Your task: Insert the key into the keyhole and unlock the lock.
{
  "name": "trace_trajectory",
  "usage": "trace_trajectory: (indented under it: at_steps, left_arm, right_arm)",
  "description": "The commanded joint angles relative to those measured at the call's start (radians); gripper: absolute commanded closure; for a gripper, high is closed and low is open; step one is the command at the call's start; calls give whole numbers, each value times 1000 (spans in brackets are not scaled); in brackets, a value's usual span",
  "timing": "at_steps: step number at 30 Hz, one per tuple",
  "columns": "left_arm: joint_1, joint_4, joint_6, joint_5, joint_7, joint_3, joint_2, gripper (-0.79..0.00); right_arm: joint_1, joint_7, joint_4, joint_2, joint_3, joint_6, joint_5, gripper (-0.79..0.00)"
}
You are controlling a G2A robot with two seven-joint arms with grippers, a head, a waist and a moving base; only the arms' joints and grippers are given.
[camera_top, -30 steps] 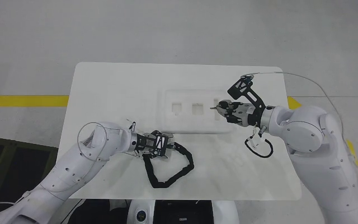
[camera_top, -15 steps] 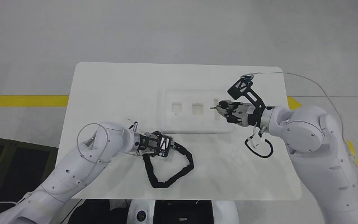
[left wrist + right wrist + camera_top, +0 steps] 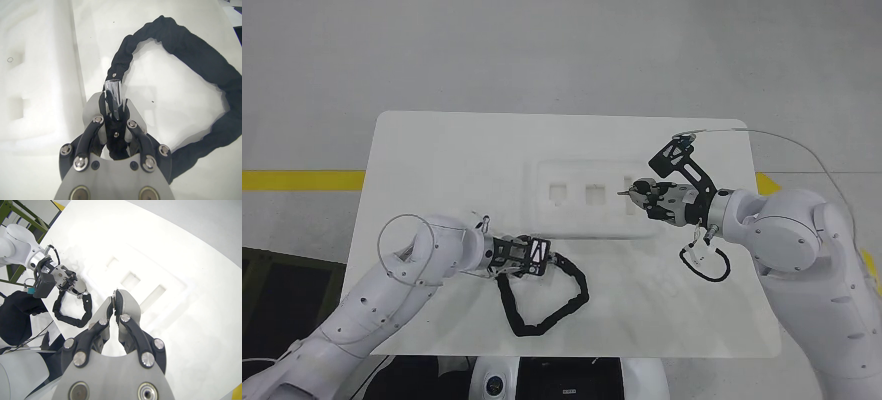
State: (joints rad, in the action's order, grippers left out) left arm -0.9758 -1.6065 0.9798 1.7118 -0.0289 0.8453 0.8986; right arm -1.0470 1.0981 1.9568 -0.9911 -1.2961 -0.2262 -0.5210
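**Lock clamped in the left jaws, key pinched in the right jaws, the two well apart**

Top view: the black sleeved chain (image 3: 542, 312) is seen looped on the desk (image 3: 442, 150) near the robot's edge, with one end clamped in the left jaws. The key (image 3: 625, 190) is pinched in the right jaws above the right end of the foam tray (image 3: 587, 225).

Left wrist view: the chrome lock cylinder (image 3: 113, 91) is seen protruding beyond the jaw tips, which are pressed onto the sleeved chain end just behind it.

Right wrist view: the key's head is gripped between the pressed-together pads (image 3: 118, 303). The keyhole (image 3: 79, 297) is seen farther off, at the cylinder's end.
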Motion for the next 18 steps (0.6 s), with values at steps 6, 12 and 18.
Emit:
trace_trajectory:
  at_steps: [6,12,18]
  left_arm:
    - [7,15,-6,-70,4,12,8,0]
    - [-23,25,3,-113,-85,52,-1,0]
    - [-81,35,28,-121,-276,113,-24,0]
  right_arm:
    - [0,0,0,0,0,0,0,0]
    - [0,0,0,0,0,0,0,0]
    - [-16,-29,11,1,2,-9,4,0]
